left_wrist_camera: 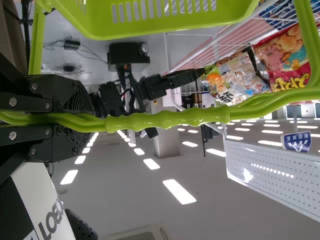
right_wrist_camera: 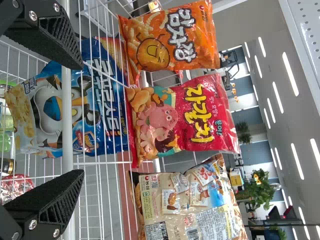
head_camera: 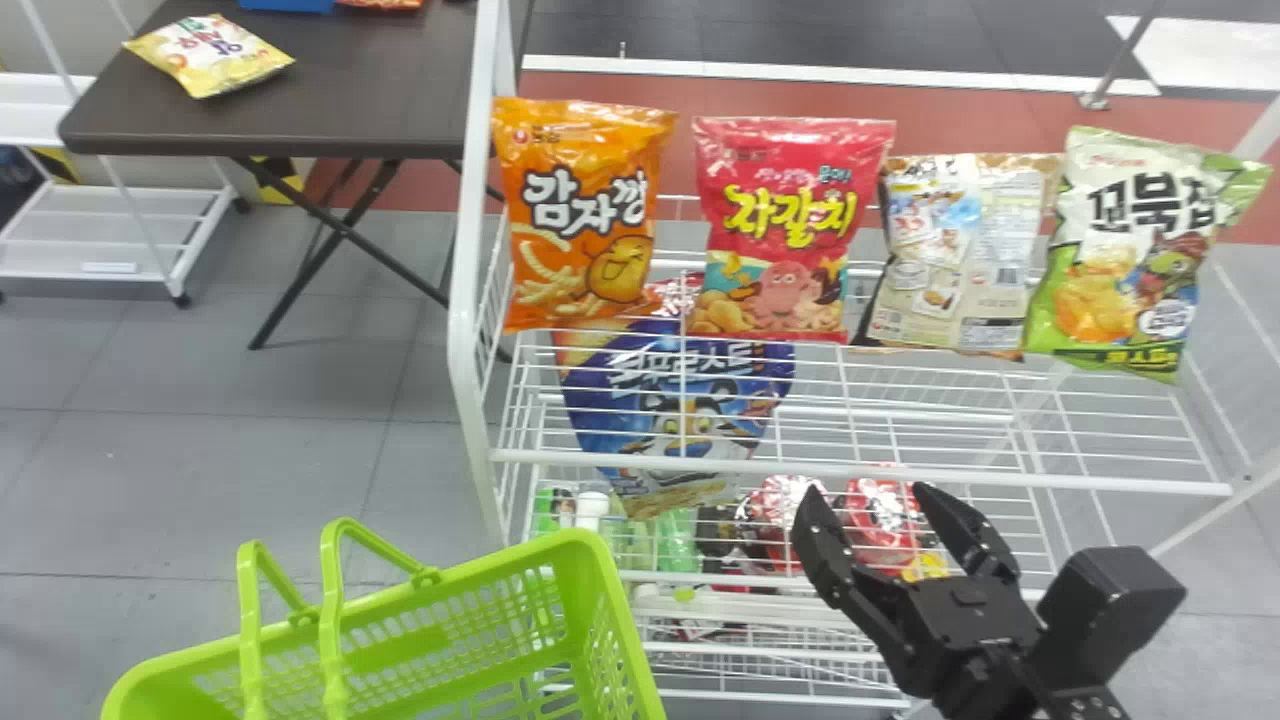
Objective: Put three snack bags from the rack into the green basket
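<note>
In the head view my right gripper [head_camera: 868,505] stands open in front of the rack [head_camera: 860,468], low and right of centre. Its fingers are spread with nothing between them in the right wrist view, where the gripper [right_wrist_camera: 75,120] faces the red snack bag [right_wrist_camera: 185,117]. On the upper shelf stand an orange bag [head_camera: 585,215], the red bag [head_camera: 790,230], a beige bag [head_camera: 960,250] and a green bag [head_camera: 1140,250]. The green basket [head_camera: 590,600] is at the lower left, its handles raised. My left gripper [left_wrist_camera: 95,119] is shut on the basket handles [left_wrist_camera: 167,119].
A blue bag [head_camera: 680,410] leans on the shelf below, with bottles and red packages near it. The rack's left post [head_camera: 465,300] rises beside the basket. Behind at left, a dark table [head_camera: 370,90] holds a yellow bag [head_camera: 210,55].
</note>
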### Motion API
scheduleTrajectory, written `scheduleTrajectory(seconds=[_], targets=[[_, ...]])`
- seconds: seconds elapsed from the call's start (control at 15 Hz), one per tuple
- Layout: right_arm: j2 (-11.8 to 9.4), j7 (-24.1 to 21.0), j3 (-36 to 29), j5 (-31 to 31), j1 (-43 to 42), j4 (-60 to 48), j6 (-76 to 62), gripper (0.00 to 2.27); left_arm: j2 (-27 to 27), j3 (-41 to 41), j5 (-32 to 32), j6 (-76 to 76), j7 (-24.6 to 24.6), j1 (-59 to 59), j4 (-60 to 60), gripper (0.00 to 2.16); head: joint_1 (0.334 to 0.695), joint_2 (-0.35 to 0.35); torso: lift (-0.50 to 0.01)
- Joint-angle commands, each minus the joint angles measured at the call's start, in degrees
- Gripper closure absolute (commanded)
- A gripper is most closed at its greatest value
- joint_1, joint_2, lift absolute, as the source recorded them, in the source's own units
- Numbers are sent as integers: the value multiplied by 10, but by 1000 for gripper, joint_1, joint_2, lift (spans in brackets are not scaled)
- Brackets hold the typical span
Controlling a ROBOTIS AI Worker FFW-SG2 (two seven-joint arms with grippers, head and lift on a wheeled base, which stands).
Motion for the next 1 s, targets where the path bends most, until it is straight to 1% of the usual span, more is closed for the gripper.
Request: scheduleTrajectory(seconds=[0.0, 0.2, 0.47, 0.6, 0.73, 0.93], targets=[[1, 3, 0, 0, 5, -10, 0, 66, -3, -14, -7, 1, -6, 0, 0, 2148, 695, -92, 0], [1, 5, -4, 0, 9, -15, -2, 66, -3, -33, -21, 1, -6, 0, -2, 2152, 695, -121, 0], [1, 5, -5, 0, 6, -14, -2, 66, -3, -39, -29, 1, -6, 0, -3, 2148, 695, -151, 0], [1, 5, -5, -1, -5, -10, -2, 63, -3, -38, -31, 1, -6, 0, -3, 2152, 695, -153, 0], [1, 1, -8, -3, -41, 8, 7, 66, -3, -38, -32, 1, -6, -1, -5, 2152, 695, -150, 0], [1, -5, -9, 8, -128, 60, 56, 73, -3, -36, -35, 1, -6, -8, -3, 2152, 695, -147, 0]])
